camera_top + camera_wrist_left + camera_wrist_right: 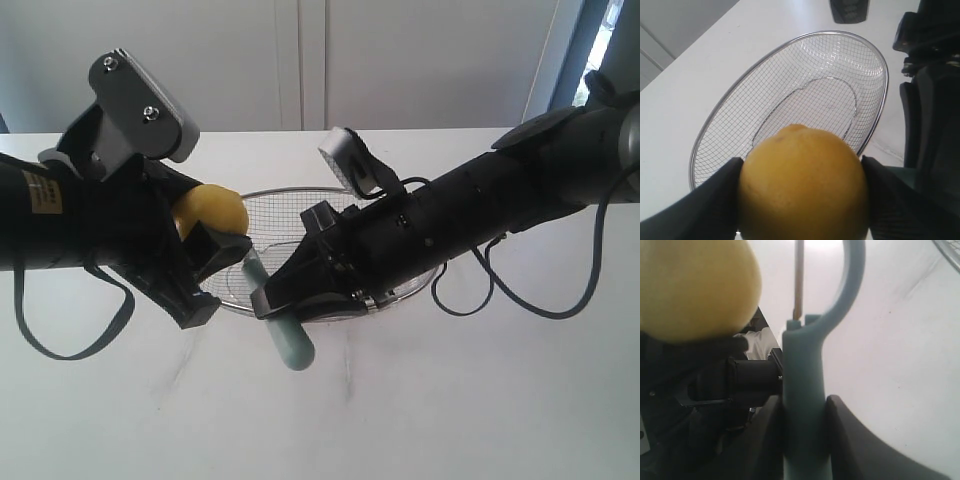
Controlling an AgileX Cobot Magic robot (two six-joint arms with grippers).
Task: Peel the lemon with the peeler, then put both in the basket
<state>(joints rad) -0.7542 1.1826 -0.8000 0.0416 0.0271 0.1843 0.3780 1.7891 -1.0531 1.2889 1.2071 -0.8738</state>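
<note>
Left gripper point(802, 200) clamps lemon point(802, 185) across middle, raised beside basket point(740, 115). Right gripper point(802, 435) pinches peeler point(802, 390) by handle, head near lemon, possibly touching. Lemon firm, light, rind likely slippery: grip widest girth. Peeler stiff.

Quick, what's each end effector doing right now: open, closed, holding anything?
Left end effector: closed on the lemon.
Right end effector: closed on the peeler, gripping its handle.
</note>
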